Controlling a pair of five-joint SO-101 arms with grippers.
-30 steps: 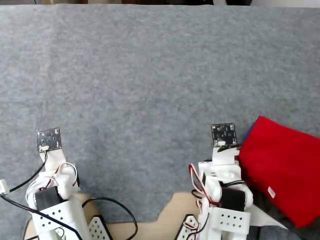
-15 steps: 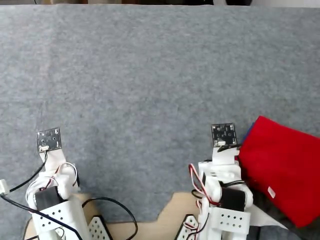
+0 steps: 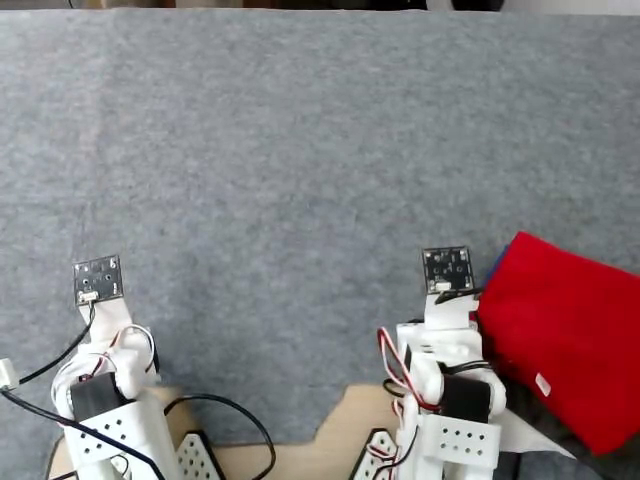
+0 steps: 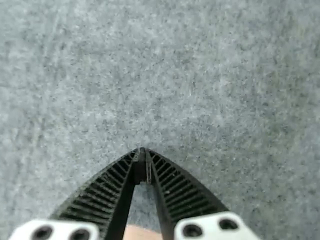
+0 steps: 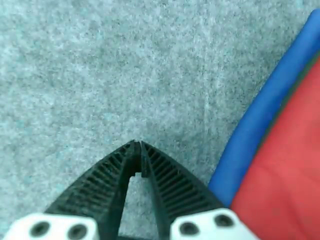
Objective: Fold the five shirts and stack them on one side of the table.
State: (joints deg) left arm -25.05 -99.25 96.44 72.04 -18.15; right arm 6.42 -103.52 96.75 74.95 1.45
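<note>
Red shirt (image 3: 565,335) lies folded over a blue shirt (image 5: 260,115) at the near right corner of the counter (image 3: 300,150), just beside the right end effector (image 5: 136,145), which is pinched closed on nothing. The left end effector (image 4: 141,152) is closed the same way. Any next reach should likely skirt the stack so it is not dragged askew. The white tag (image 3: 542,384) on the top shirt is too small to read.

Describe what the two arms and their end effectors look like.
The left arm and right arm have white plastic shells, black motors and loose black, red and white cables. The left end effector and right end effector are black, ribbed and tapered to points, on white bases.
</note>
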